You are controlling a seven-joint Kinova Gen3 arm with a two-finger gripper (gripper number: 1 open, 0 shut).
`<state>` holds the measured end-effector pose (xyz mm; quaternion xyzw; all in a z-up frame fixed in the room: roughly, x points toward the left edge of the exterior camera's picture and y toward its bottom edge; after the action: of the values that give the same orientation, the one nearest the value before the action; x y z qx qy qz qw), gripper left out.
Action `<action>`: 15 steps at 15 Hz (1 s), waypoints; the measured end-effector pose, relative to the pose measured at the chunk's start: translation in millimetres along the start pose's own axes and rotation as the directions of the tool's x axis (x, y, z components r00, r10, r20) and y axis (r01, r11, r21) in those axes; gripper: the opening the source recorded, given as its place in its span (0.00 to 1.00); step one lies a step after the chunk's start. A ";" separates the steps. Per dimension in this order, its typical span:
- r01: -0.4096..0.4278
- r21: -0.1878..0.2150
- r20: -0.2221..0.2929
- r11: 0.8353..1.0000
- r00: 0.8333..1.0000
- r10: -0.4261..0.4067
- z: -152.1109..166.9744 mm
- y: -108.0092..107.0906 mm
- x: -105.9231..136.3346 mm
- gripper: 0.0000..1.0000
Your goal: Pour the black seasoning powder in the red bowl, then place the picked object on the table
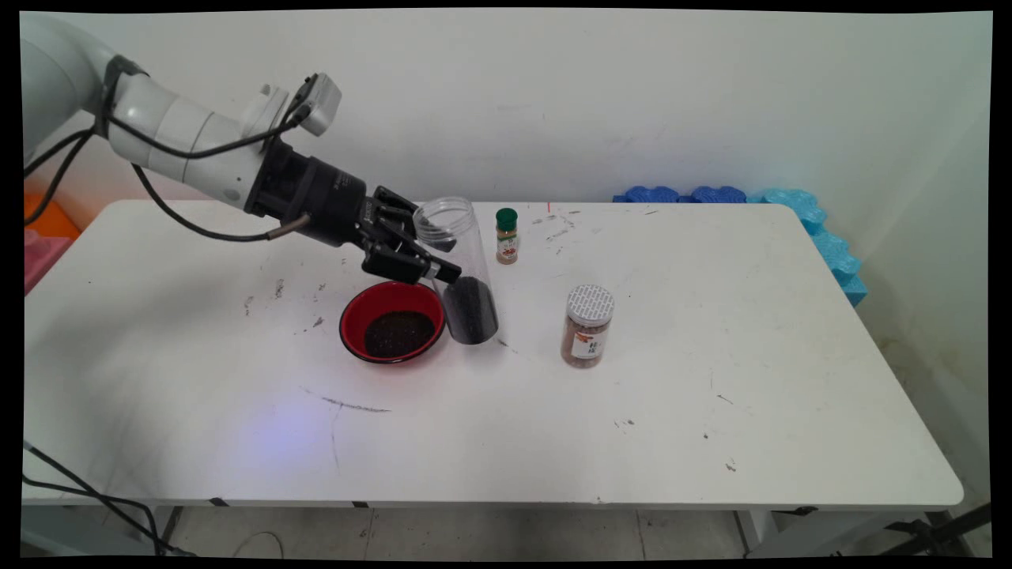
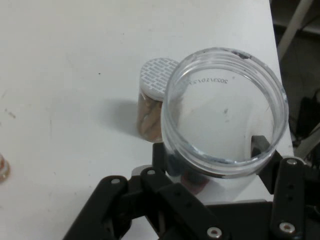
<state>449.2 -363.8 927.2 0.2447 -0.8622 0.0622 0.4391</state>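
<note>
Jar: clear plastic jar point(image 1: 462, 269), lid off, dark grains settled in its lower end.
Place: jar is held just above the table point(image 1: 711, 379), just right of the red bowl point(image 1: 393, 322), which holds dark grains.
Arm: reaches in from the left, sloping down toward the jar.
Gripper: gripper point(image 1: 431, 265) pinches the jar at mid-height.
Axis: jar near upright, open mouth up, leaning slightly left.
Nearby: silver-lidded jar point(image 1: 587, 325) to the right of the bowl; green-capped bottle point(image 1: 507, 235) behind.

Red bowl point(image 1: 391, 322), two spice jars point(image 1: 587, 325) point(image 1: 507, 235), blue foam point(image 1: 818, 229).
</note>
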 end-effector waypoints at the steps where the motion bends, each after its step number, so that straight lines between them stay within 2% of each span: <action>1: -0.023 -0.001 0.001 1.000 1.000 0.023 0.2 0.8 0.1 0.00; 8: -0.167 -0.010 0.010 0.986 0.986 0.167 2.8 6.3 0.9 0.00; 15: -0.207 -0.017 0.016 0.978 0.978 0.207 5.1 10.6 1.6 0.00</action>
<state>439.6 -356.9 926.4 0.1509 -0.8872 0.0989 0.4247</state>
